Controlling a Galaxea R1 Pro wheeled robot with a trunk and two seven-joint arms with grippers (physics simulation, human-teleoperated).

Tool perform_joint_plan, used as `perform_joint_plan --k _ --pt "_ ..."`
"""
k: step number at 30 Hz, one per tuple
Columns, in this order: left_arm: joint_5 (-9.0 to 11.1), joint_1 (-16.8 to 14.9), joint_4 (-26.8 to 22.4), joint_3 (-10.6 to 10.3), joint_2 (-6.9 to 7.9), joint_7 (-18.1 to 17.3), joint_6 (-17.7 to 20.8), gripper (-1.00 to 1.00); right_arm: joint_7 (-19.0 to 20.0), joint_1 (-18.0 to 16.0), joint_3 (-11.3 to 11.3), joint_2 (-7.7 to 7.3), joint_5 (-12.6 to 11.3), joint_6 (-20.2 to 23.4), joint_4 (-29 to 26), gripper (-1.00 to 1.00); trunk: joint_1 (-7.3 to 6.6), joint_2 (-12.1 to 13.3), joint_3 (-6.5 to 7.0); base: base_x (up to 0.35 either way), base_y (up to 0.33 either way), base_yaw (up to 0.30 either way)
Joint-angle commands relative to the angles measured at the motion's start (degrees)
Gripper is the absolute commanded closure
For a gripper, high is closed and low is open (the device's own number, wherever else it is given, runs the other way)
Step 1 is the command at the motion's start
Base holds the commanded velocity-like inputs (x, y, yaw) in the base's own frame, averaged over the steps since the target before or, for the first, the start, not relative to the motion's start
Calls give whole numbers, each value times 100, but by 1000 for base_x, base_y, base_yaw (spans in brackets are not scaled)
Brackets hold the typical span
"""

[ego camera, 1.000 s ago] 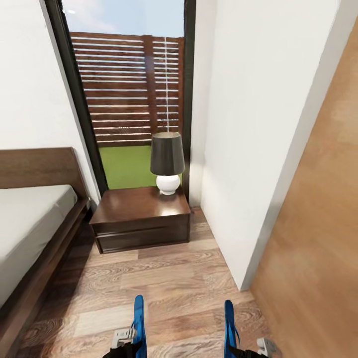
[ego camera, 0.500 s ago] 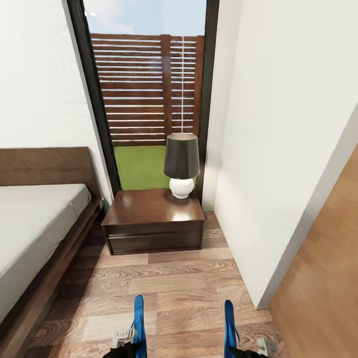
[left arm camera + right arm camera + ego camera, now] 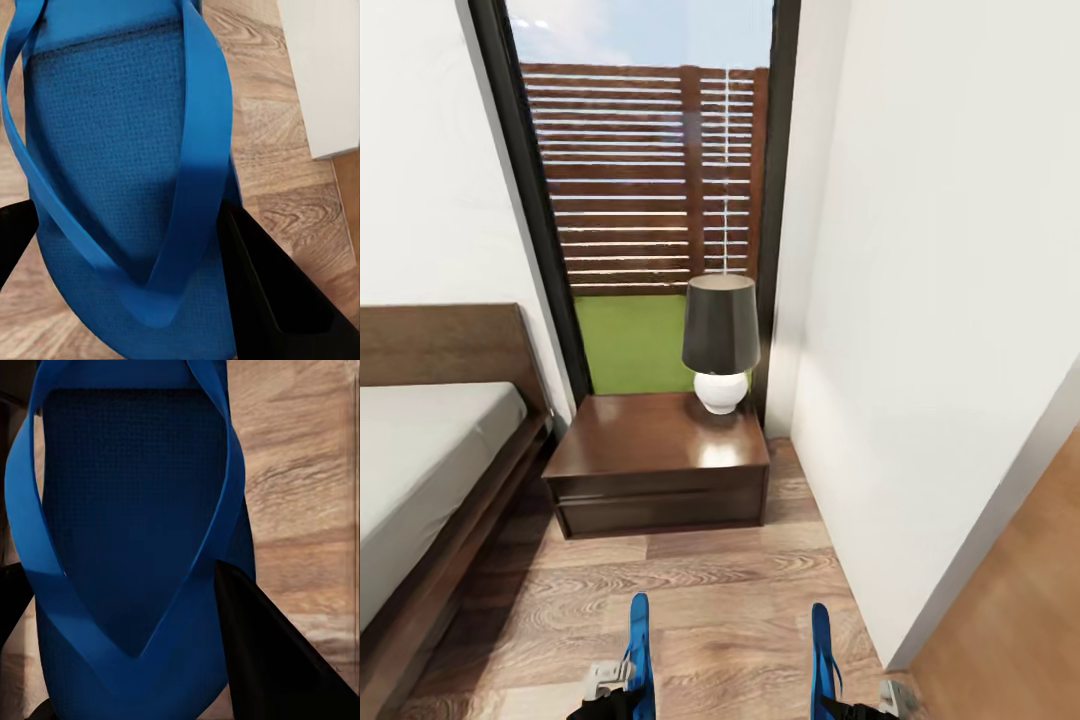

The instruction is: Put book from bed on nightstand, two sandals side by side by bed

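Both sandals are in my grippers. My left gripper (image 3: 622, 692) is shut on one bright blue sandal (image 3: 639, 640), seen close up as a blue sole with straps (image 3: 120, 150) between black fingers (image 3: 277, 292). My right gripper (image 3: 838, 700) is shut on the other sandal (image 3: 821, 645), which is dark blue in the shade (image 3: 127, 510), beside a black finger (image 3: 262, 652). Both sandals are held on edge above the wood floor. The bed (image 3: 420, 470) lies at the left and a dark nightstand (image 3: 655, 450) stands straight ahead. The book is out of view.
A lamp (image 3: 720, 340) with a dark shade and white base stands on the nightstand's back right. Behind it is a tall dark-framed window (image 3: 650, 180). A white wall (image 3: 920, 300) closes the right side, with a wooden panel (image 3: 1020, 610) at its lower right. Plank floor (image 3: 720, 590) lies between me and the nightstand.
The whole view has shifted, so the camera moved: the nightstand is now more central and the wooden panel at the right has shrunk. Both sandals stay held as before.
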Motion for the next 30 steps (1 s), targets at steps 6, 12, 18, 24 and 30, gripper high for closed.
perform_joint_plan --k 6,12,18,24,30 --pt "21 -4 6 -45 4 -12 -45 100 10 -4 -23 -6 -10 1 5 100 2 -2 -5 232 -141 0" --pt "21 -3 6 -45 4 -12 -45 100 10 -4 -23 -6 -10 1 5 100 2 -2 -5 28 -22 136" --pt "21 -3 7 -45 4 -13 -45 100 10 -4 -23 -6 -10 1 5 100 2 -2 -5 50 -60 240" --pt "21 -3 5 -45 4 -15 -45 100 18 -4 -23 -6 -10 1 5 100 2 -2 -5 5 -6 277" --pt "21 -5 4 -45 4 -12 -45 100 18 -4 -23 -6 -10 1 5 100 2 -2 -5 0 -77 286"
